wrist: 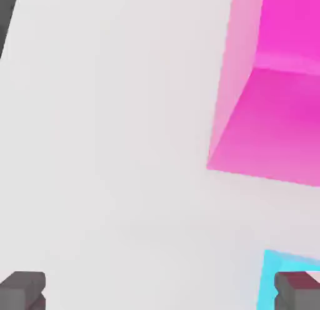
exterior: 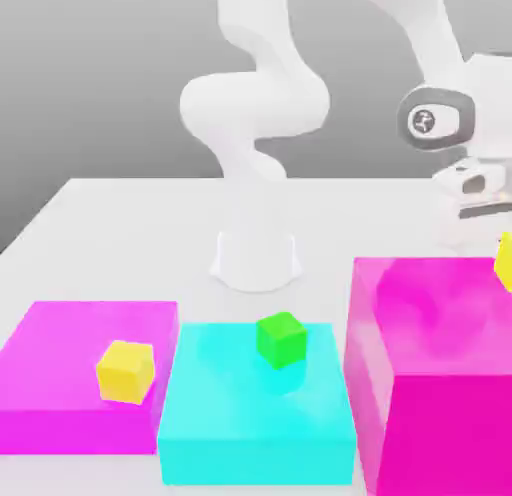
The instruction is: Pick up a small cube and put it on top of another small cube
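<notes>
Your green cube (exterior: 280, 339) sits free on the cyan block (exterior: 258, 404), and 1 yellow cube (exterior: 126, 370) rests on the low magenta block (exterior: 90, 374) (each platform keeps them apart). The gripper (wrist: 159, 290) hangs over bare table (wrist: 106, 146) with jaws spread wide, holding nothing.

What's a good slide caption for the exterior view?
Panda arm behind a green cube on a cyan block, yellow cube on magenta.
</notes>
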Motion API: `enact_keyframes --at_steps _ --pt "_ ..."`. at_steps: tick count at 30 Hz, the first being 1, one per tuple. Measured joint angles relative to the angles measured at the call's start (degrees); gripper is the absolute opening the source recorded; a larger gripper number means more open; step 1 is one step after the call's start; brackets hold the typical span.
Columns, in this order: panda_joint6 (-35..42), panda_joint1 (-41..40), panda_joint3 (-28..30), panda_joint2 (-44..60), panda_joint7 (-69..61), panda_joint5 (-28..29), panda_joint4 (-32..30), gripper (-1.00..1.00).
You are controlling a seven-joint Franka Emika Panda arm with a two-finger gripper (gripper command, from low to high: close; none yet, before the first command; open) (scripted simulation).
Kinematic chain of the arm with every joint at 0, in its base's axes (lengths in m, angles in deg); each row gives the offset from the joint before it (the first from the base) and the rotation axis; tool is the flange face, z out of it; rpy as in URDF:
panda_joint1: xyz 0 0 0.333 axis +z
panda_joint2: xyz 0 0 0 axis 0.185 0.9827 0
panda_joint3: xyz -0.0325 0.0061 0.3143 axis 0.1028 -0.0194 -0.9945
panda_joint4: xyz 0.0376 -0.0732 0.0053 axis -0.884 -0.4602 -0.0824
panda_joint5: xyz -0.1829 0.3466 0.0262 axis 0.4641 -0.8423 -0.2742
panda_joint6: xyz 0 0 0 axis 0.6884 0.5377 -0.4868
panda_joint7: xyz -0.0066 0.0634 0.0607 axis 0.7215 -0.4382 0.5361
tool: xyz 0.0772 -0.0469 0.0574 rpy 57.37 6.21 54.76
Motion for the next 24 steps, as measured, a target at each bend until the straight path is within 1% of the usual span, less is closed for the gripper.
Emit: enact_keyframes --at_steps 1,2,4,5,7,10,12,15,16,21,22,24 --pt "-0.6 -1.4 0.5 1.3 1.0 1.0 -1.1 0.00" --pt "-1.4 -2.5 0.9 2.6 2.7 3.2 -1.4 0.00" --pt "-2.9 -3.7 2.5 5.3 7.6 9.8 -1.3 0.00" --pt "-3.7 -2.8 4.1 6.6 10.5 13.8 -1.1 0.00" --pt "-5.1 -0.1 8.4 9.4 16.5 22.0 -0.3 0.00" --pt "-7.2 6.5 17.4 13.1 23.9 32.1 0.9 0.00" --pt "-8.7 11.3 23.5 15.4 28.1 37.6 1.7 0.00" --pt "-11.2 18.4 32.2 18.7 33.1 44.3 2.7 0.00" --pt "-12.1 20.8 35.0 19.8 34.4 46.0 3.0 -1.00" --pt "-12.2 20.8 35.0 19.8 34.4 46.0 3.0 -1.00" --pt "-12.7 22.0 36.4 20.3 35.1 46.9 3.1 -1.00" --pt "-11.9 20.0 34.1 19.4 33.9 45.3 2.9 -1.00"
